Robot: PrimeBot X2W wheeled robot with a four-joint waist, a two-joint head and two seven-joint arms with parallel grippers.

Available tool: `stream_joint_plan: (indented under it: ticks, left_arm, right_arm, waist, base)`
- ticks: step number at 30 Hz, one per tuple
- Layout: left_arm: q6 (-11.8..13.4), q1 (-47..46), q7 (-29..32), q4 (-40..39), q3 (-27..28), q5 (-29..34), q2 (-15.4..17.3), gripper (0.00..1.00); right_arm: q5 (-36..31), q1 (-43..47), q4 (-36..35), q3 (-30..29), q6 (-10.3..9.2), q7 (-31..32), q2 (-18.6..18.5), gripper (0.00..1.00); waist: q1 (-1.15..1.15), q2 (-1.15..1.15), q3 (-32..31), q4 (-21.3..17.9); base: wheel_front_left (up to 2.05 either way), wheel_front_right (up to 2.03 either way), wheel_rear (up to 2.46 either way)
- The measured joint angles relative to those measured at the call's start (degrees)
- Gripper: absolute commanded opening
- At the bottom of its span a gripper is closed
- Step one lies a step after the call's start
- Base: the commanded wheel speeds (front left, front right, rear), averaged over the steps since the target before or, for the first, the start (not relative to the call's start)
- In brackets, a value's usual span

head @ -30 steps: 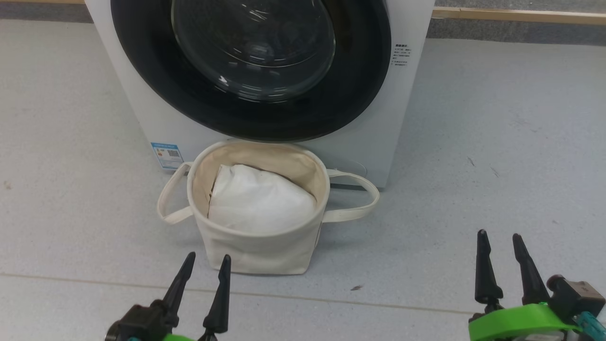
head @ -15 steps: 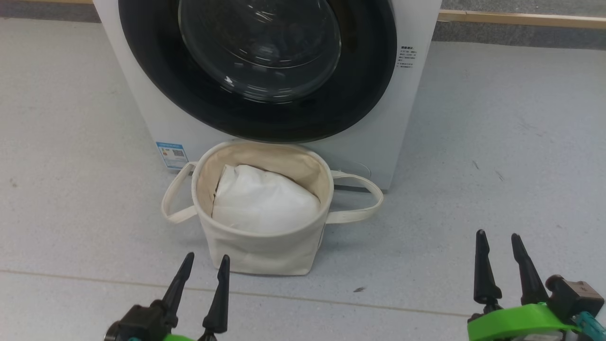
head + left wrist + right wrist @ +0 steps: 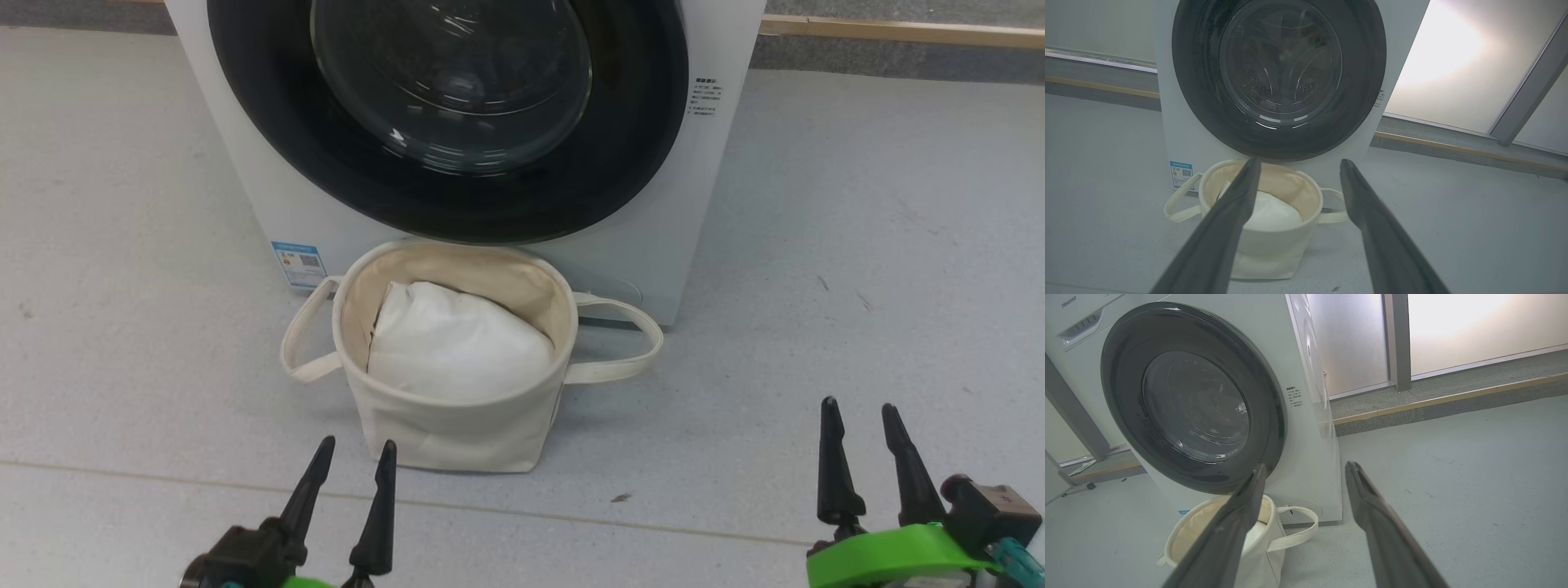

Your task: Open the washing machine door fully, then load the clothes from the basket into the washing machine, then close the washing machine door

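- Your washing machine (image 3: 694, 212) stands on the grey floor (image 3: 857, 286), facing you at the top of the head view.
- The washing machine door (image 3: 449, 200) sits shut, flat against the white front.
- The basket (image 3: 457, 425) stands on the floor just in front of the washer, below the door, with a loop handle out to each side.
- A white cloth (image 3: 457, 343) lies bunched inside the basket. You cannot tell what is under it.
- Your left gripper (image 3: 359, 443) hovers near the basket's front wall, fingers spread and empty.
- Your right gripper (image 3: 859, 405) is well off to the right, fingers also apart and empty.
- A small blue label (image 3: 299, 263) marks the washer's lower left corner.
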Motion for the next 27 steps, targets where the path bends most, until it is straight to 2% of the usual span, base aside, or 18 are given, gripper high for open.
stream_joint_plan:
  ticks: [27]
  left_arm:
    - [-0.65, 0.00, 0.00, 0.01, 0.34, 1.11, 0.00, 1.00]
  right_arm:
    - [0.00, 0.00, 0.27, -0.90, 0.00, 0.00, 0.00, 1.00]
  waist:
    - [0.00, 0.00, -0.27, -0.18]
  base:
    - [0.00, 0.00, 0.00]
